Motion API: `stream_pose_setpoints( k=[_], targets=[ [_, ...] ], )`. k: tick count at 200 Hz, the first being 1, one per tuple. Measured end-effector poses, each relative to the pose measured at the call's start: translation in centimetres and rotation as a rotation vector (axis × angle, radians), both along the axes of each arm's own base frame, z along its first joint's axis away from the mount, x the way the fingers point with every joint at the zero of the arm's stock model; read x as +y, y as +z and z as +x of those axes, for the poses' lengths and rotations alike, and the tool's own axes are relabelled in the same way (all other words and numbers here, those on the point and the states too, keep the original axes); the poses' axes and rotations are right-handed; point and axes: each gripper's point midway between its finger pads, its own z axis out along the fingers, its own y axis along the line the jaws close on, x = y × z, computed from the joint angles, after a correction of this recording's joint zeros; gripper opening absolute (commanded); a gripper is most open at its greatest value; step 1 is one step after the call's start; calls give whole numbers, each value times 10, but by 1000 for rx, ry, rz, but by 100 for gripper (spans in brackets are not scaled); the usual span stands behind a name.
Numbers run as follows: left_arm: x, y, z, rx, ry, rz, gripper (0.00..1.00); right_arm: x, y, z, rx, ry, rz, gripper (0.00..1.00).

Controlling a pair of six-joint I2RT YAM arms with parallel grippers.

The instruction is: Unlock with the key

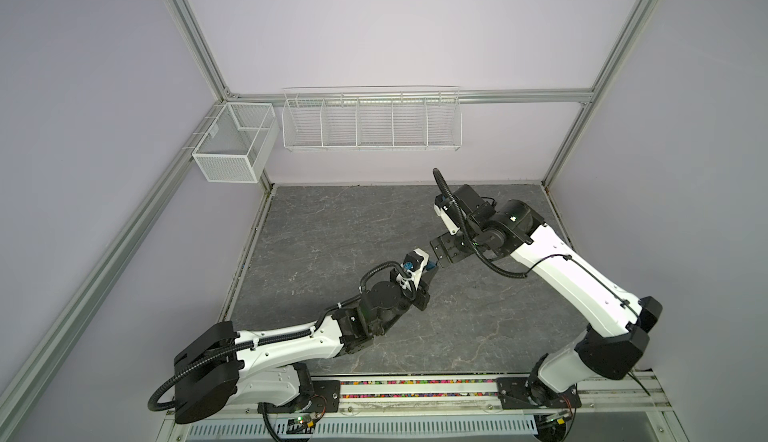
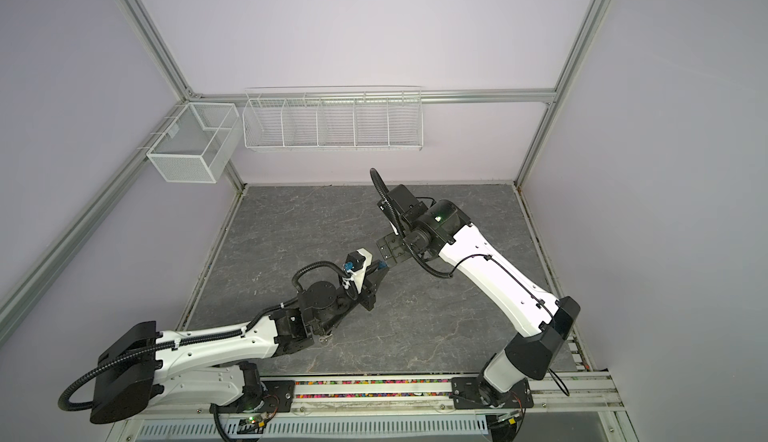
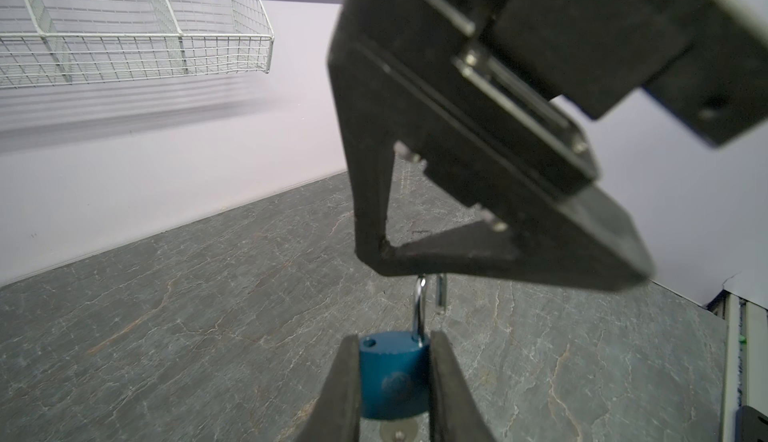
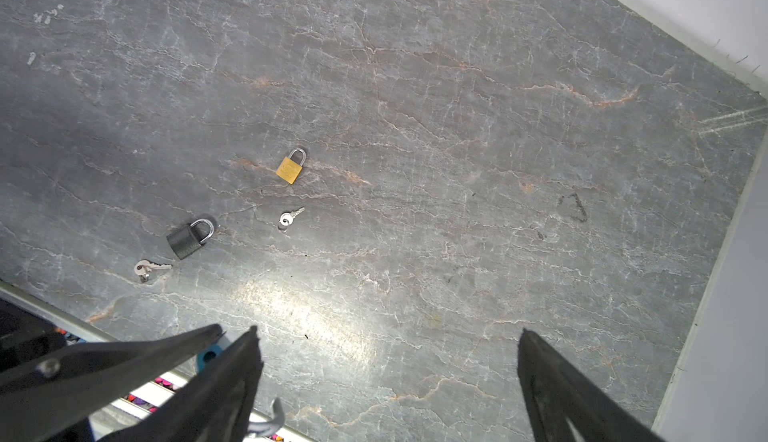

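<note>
Open grey table (image 1: pixel 332 228) runs from my arms to the back wall (image 1: pixel 374 45) and right edge. My left gripper (image 3: pixel 392 336) is clamped on the blue padlock (image 3: pixel 392 382) over mid-table, shackle (image 3: pixel 419 311) out of one hole, my right gripper (image 4: pixel 388 332) spread wide just beside. Its key (image 3: pixel 397 431) shows under the lock body; gold padlock (image 4: pixel 289 169), black padlock (image 4: pixel 187 241) and two loose keys (image 4: pixel 286 218) (image 4: pixel 145 269) lie nearer the front rail (image 1: pixel 415 390).

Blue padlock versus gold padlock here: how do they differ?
The blue padlock is clamped in the left gripper; the gold padlock lies flat on the table. The blue padlock's shackle stands open, one hole bare; the gold padlock's looks closed. Both have silver shackles.
</note>
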Motion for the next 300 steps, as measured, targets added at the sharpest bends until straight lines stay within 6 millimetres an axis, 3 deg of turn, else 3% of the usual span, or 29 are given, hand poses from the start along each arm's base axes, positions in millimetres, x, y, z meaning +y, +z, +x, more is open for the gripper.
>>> stream_pose_setpoints(
  k=[107,214,259,300],
  targets=[
    [4,4,2,-7,23,-16,0,-12,11,-24,19,27,47,97],
    [8,4,6,16,56,-37,0,-25,23,-35,-22,23,91,98],
    [23,-1,12,74,139,-28,0,-25,26,-37,-68,20,164,100],
    [46,21,25,177,258,-42,0,-24,24,-43,-102,8,263,100]
  ],
)
